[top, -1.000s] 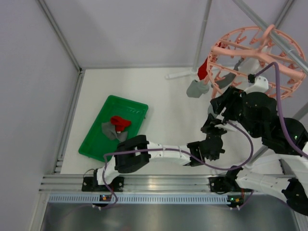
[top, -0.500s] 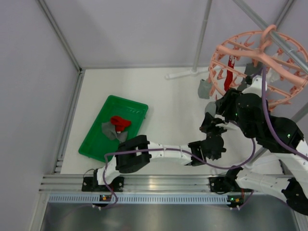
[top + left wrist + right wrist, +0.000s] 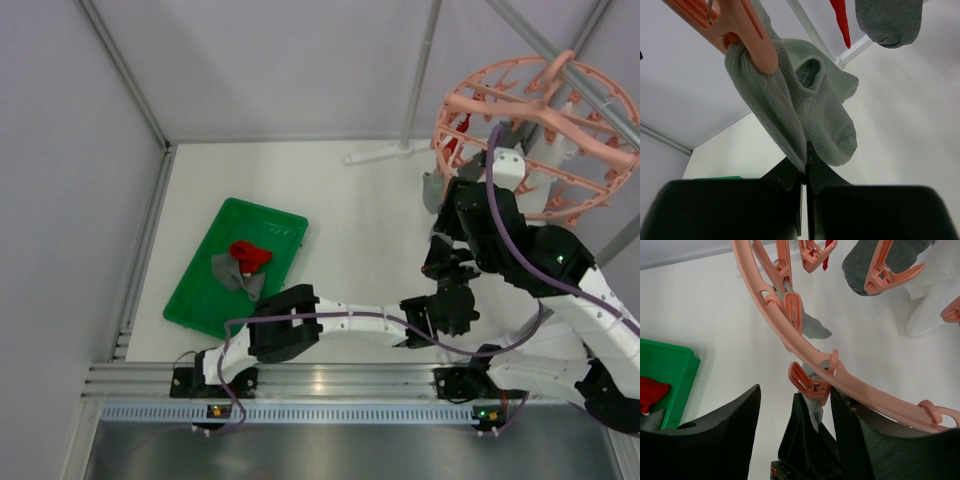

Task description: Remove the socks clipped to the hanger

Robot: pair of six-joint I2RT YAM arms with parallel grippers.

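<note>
**Item 1. Hanger** (image 3: pixel 497 104): salmon-pink ring with spokes and dangling clips. Its hook sits over a grey bar, and it hangs above the far right of the white table (image 3: pixel 350 220).

**Item 2. Pale grey sock** (image 3: pixel 810 110): hangs limp below the hanger's rim, with one edge caught in a clip (image 3: pixel 747 35).

**Item 3. Left gripper** (image 3: pixel 805 169): directly beneath the hanger's rim, pointing sideways. Its jaws are pressed together on the lowest fold of the pale grey sock.

**Item 4. Right gripper** (image 3: pixel 797 390): at the hanger's rim, on the side towards the arms. Its jaws stand apart on either side of a clip, apparently the same one, as grey fabric trails beneath it. Neither finger touches the clip.

**Item 5. Dark grey sock** (image 3: pixel 888 22) and **red sock** (image 3: pixel 841 20): clipped further along the hanger, beyond the pale one.

**Item 6. Green tray** (image 3: pixel 275 225): on the table, well apart from the hanger and to its left. It holds a loose red sock (image 3: pixel 250 253) touching a loose grey sock (image 3: pixel 228 272).
</note>
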